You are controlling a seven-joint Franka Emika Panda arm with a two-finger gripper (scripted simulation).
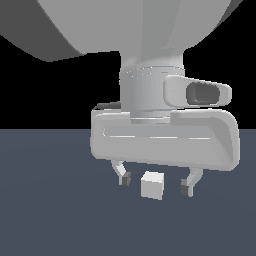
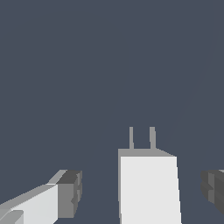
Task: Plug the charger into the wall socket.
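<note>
We see the gripper (image 1: 155, 184) hanging over the dark grey floor (image 1: 45, 215), its jaws spread wide apart and holding nothing. The charger (image 1: 152, 185), a small white block, sits between the two dark fingertips (image 1: 125, 178) with a clear gap on each side. In the wrist view the charger (image 2: 149, 188) shows two thin grey prongs (image 2: 141, 138) pointing toward twelve o'clock, with a fingertip (image 2: 70, 192) at its nine o'clock and the other at three. We find no socket in either view.
</note>
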